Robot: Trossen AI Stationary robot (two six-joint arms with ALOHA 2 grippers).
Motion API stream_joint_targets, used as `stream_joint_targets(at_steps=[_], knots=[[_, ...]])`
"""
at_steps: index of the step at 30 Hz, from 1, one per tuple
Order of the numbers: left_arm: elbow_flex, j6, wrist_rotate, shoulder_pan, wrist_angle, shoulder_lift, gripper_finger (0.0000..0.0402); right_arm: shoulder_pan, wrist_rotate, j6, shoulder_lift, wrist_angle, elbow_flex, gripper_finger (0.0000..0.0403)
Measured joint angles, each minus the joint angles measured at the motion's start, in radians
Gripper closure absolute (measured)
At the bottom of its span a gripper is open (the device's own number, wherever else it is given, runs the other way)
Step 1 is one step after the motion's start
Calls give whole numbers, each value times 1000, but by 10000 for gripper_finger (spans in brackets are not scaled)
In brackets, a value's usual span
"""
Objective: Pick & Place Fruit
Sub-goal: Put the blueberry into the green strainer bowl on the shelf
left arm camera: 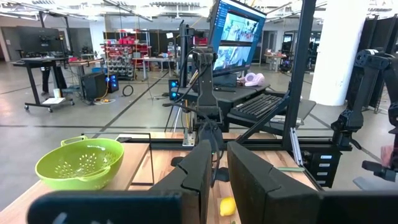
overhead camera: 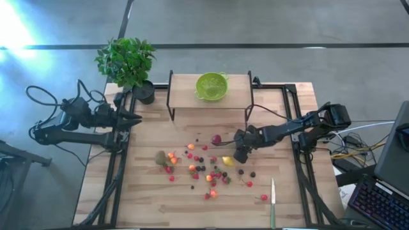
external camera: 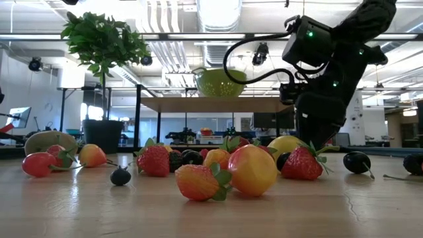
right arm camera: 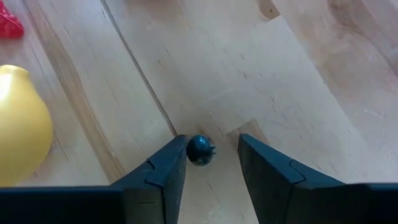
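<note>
R gripper [right arm camera: 211, 163] is down at the worktop [overhead camera: 153, 198], in the thick of the scattered fruit [overhead camera: 203, 171]. Fingers partly spread w/ a tiny dark blue berry [right arm camera: 200, 150] sitting between the tips: it touches one finger, a gap shows to the other, and it lies on the wood, so not clamped. Beside the gripper, off to one side, lies a yellow lemon [right arm camera: 22, 127]; a bit of red fruit [right arm camera: 9, 23] lies further past that. In the high view the R gripper [overhead camera: 241, 153] sits just next to the lemon [overhead camera: 227, 161], w/ a dark red fruit [overhead camera: 216, 139] close by on the shelf side of it.

Rest of the fruit spreads away from the R gripper toward the L arm: reds, oranges, dark berries, and the brown kiwi [overhead camera: 161, 157] at the far edge of that patch. Low view shows strawberries, peach-coloured pieces and dark berries on the wood in front of the R arm.

L gripper [overhead camera: 135, 119] waits slightly open and empty at the worktop edge, well apart from the fruit, near a potted plant [overhead camera: 126, 61]. Green bowl [overhead camera: 211, 86] sits on a raised shelf [overhead camera: 185, 96] beyond both grippers. A green-handled knife [overhead camera: 273, 201] lies on the worktop, on the side of the R gripper away from the shelf.
</note>
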State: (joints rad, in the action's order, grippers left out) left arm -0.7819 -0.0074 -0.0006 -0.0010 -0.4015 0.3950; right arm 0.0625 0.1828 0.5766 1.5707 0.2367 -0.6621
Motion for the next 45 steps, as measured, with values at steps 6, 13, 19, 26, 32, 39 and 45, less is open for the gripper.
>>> stream_joint_targets(at_steps=[6,13,19,26,32,39,45], knots=[[0,0,0,0,0,0,339,3,3,0,-1,-24,11,279],[0,0,0,1,0,0,339,3,4,-2,0,-31,12,315],[0,0,0,1,0,0,339,2,3,-8,0,-33,12,362],[0,0,0,1,0,0,339,2,2,-12,0,-32,12,364],[0,0,0,1,0,0,339,3,-20,-58,-7,-20,-6,357],[0,0,0,1,0,0,339,3,-54,-148,-9,-5,-75,369],[0,0,0,1,0,0,339,0,-71,-280,-10,62,-196,357]])
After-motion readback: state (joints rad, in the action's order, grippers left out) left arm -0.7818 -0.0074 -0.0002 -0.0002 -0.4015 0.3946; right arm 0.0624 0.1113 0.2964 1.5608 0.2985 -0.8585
